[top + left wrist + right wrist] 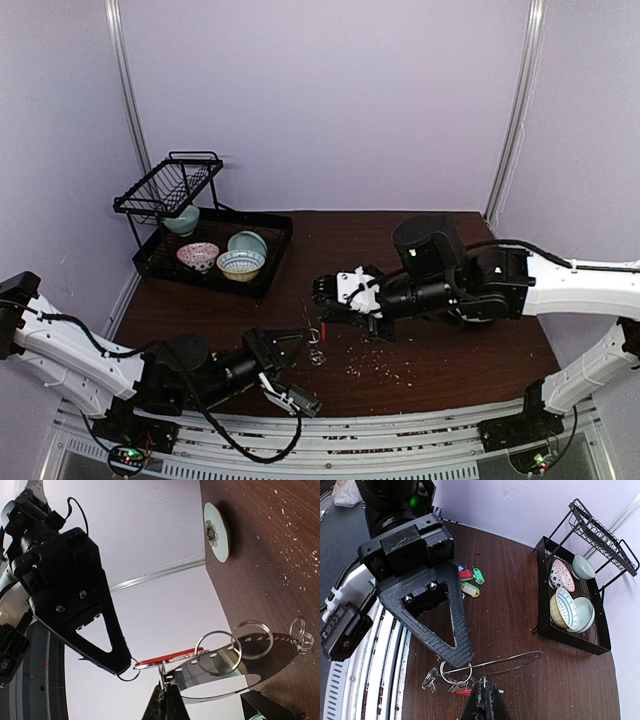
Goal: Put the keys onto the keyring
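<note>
In the left wrist view my left gripper [165, 692] is shut on a thin wire ring [163, 676] at the rim of the keyring [220, 672], a flat silver oval loop lifted off the table. More wire rings [252, 639] hang along it. My right gripper [124, 667] comes in from the left, shut on the small ring of a red-tagged key [167, 658] that lies against the loop. In the right wrist view the right gripper [484, 692] is at the bottom, the keyring [512, 661] shows edge-on, and several tagged keys [471, 580] lie farther off. Both grippers [318, 325] meet mid-table.
A black dish rack [160, 262] with several bowls [240, 264] stands at the back left, also in the right wrist view as the rack [597, 647]. A pale green plate [216, 530] sits on the table. White crumbs [380, 365] dot the dark wood.
</note>
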You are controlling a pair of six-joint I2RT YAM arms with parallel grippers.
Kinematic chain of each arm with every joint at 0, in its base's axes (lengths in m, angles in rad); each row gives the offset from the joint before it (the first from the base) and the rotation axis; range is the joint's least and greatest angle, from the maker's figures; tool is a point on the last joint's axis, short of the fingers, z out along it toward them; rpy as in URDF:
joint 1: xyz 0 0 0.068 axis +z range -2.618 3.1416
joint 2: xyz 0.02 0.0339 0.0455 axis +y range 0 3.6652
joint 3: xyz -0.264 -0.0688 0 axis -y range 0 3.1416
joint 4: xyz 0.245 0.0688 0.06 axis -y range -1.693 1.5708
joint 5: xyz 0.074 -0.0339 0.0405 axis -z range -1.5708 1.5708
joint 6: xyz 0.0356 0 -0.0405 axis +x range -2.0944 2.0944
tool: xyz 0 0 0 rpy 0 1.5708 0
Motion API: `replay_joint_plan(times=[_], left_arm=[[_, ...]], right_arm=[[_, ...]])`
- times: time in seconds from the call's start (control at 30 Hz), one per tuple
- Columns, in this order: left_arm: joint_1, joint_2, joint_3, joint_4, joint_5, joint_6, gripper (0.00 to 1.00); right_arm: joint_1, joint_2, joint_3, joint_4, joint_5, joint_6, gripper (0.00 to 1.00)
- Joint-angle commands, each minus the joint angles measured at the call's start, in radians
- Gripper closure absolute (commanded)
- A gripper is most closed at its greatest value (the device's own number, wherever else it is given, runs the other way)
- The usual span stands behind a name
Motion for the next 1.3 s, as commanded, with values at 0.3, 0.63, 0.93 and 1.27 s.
replay_joint_plan(times=[0.3,0.63,0.93,1.27], left_arm=[[-0.004,-0.020,0.018,0.036,0.000,-0.022,1.00],[-0.004,-0.022,0.019,0.031,0.000,-0.025,1.00],[-0.004,-0.024,0.019,0.033,-0.001,-0.031,1.00],[-0.004,-0.027,0.019,0.029,0.001,-0.035,1.00]], right_arm=[[0.027,0.021,-0.021,0.015,0.045,-0.029,1.00],[0.032,0.021,-0.028,0.003,0.045,-0.036,1.00],[0.036,0.029,-0.033,-0.005,0.053,-0.041,1.00],[0.039,0.029,-0.053,-0.001,0.064,-0.040,1.00]])
